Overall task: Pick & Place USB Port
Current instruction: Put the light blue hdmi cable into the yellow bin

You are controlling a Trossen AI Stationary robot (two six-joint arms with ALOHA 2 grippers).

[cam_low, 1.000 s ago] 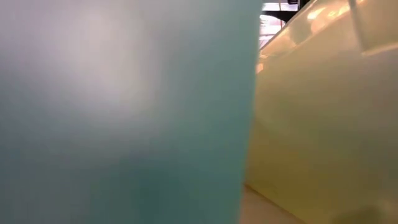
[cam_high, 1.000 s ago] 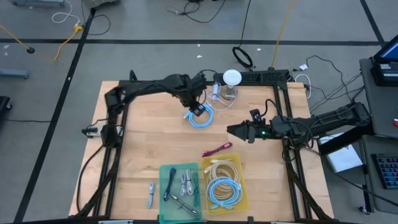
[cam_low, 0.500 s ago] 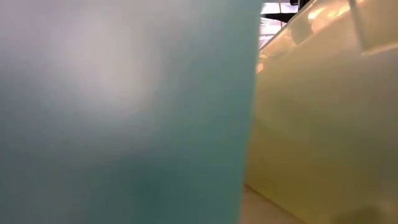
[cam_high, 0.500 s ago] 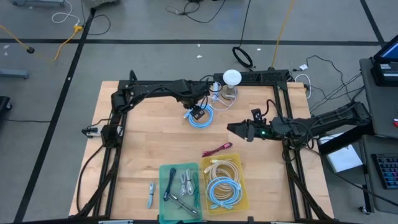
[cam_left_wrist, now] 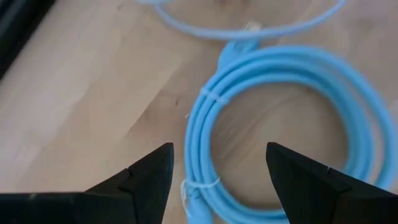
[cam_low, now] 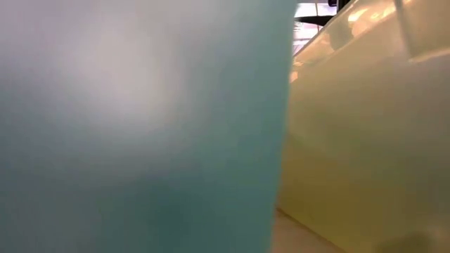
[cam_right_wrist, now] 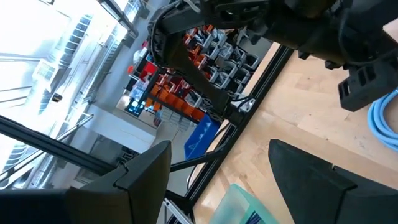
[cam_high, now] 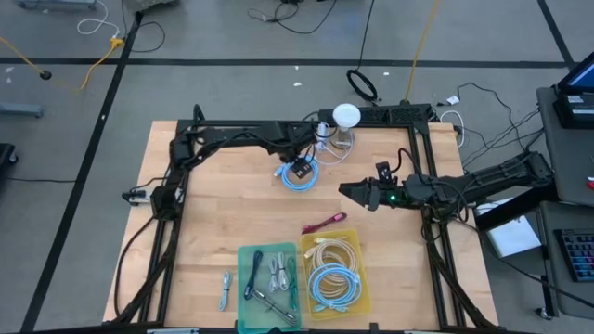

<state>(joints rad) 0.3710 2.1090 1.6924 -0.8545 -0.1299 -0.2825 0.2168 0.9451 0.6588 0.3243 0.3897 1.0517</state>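
While the left gripper [cam_high: 301,169] hangs released right over the blue cable coil [cam_high: 301,175] near the tabletop's [cam_high: 213,204] far edge, the right gripper [cam_high: 349,193] sits spread open toward the right edge, holding nothing. Green bin [cam_high: 267,286] and yellow bin [cam_high: 336,271] sit at the near edge. Can't pick out the USB port for sure.

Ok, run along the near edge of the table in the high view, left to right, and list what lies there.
small light-blue bundled cable → green tray with cables and tools in it → yellow tray holding a cream cable coil and a blue cable coil.
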